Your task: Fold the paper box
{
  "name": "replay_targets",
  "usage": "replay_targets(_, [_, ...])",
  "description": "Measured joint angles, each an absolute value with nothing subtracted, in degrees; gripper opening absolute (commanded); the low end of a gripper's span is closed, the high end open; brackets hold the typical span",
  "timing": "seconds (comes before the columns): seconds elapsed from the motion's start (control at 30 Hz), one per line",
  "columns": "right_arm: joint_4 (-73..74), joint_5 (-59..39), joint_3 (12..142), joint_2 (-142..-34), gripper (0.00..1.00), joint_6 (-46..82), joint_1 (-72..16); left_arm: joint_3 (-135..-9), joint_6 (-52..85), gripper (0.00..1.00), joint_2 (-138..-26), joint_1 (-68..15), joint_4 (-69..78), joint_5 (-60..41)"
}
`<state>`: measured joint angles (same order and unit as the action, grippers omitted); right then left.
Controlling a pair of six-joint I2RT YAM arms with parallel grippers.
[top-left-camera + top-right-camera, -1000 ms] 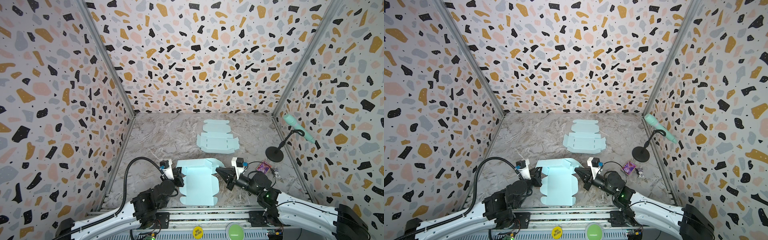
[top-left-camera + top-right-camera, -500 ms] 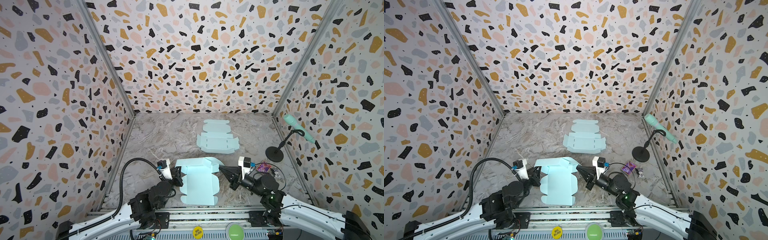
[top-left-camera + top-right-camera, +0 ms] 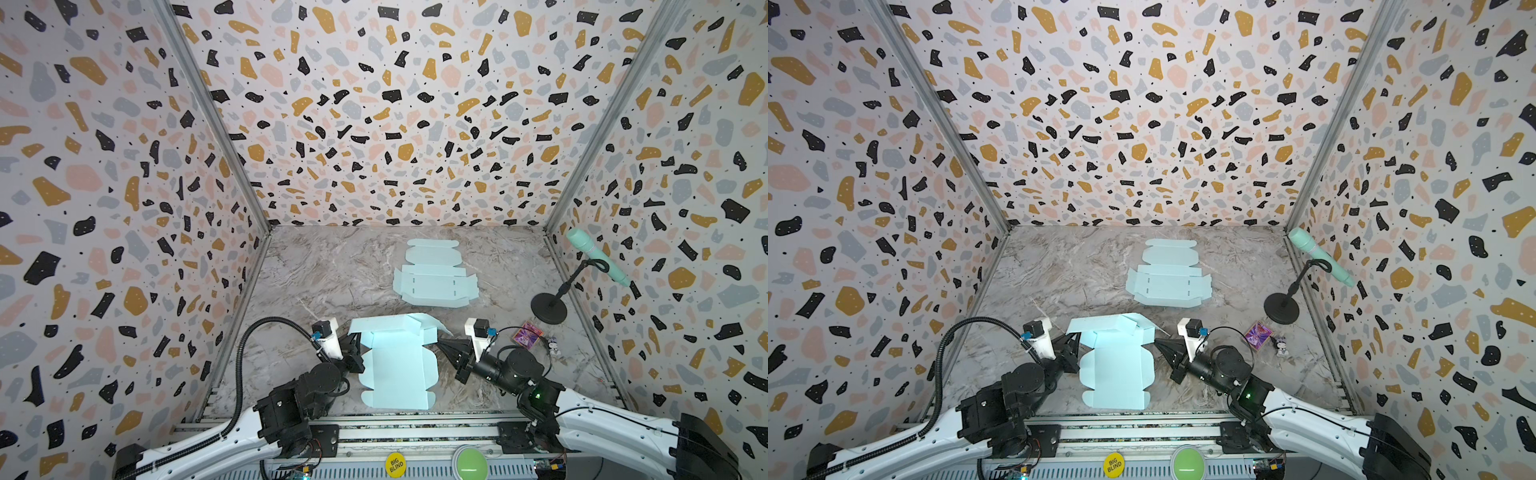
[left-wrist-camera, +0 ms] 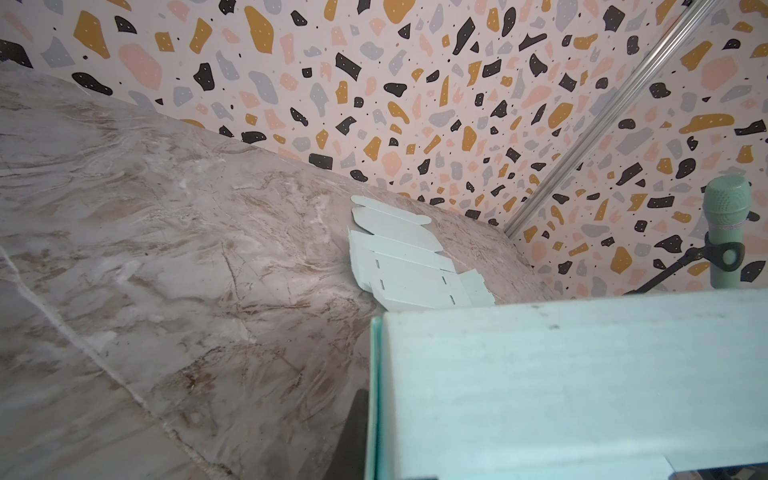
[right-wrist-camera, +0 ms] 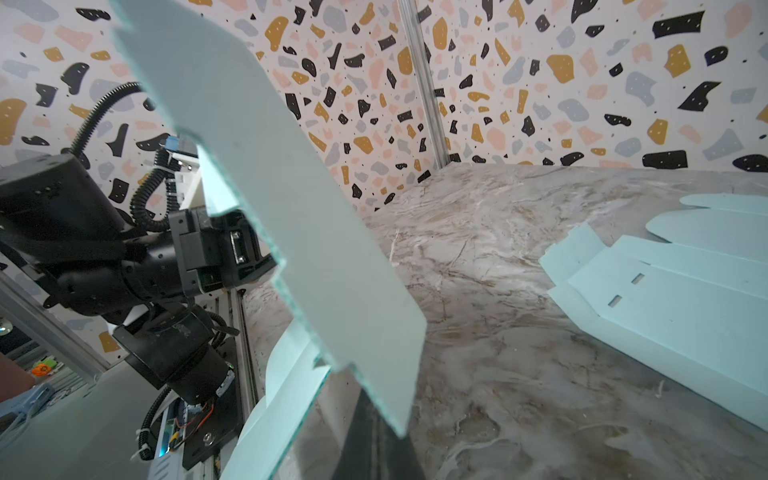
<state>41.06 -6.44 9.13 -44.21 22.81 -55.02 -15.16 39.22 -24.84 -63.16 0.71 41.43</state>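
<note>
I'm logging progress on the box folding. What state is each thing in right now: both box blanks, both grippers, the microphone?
near paper box: partly folded, far panels raised, near panel flat.
far paper box: unfolded, lying flat.
left gripper: shut on the near paper box's left edge.
right gripper: shut, tips at its right flap; a grip isn't clear.
microphone: tilted, clipped in its stand.

Light: bright, even, diffuse | Shadows: faint, soft under the paper box (image 3: 395, 374) | Glare: pale sheen on counter (image 3: 332, 270) | Focus: box close-up soft in wrist views | Edges: wrist views bow the counter's far edge
</note>
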Motion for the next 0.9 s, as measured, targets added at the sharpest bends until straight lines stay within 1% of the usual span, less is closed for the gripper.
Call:
replay_targets(0.43, [46.0, -8.4, 11.8, -50.2, 0.0, 22.4, -55.5, -15.1, 39.3, 0.01, -27.1, -63.2, 1.4, 41.3])
replay_targets(0.77, [49.9, -8.6, 14.5, -59.5, 0.0, 23.1, -57.4, -14.8, 39.2, 0.01, -29.0, -63.0, 1.8, 41.1])
replay_targets(0.9, [49.5, -8.5, 14.9, -60.5, 0.0, 22.9, -57.9, -14.5, 39.2, 0.0, -29.0, -63.0, 1.6, 41.2])
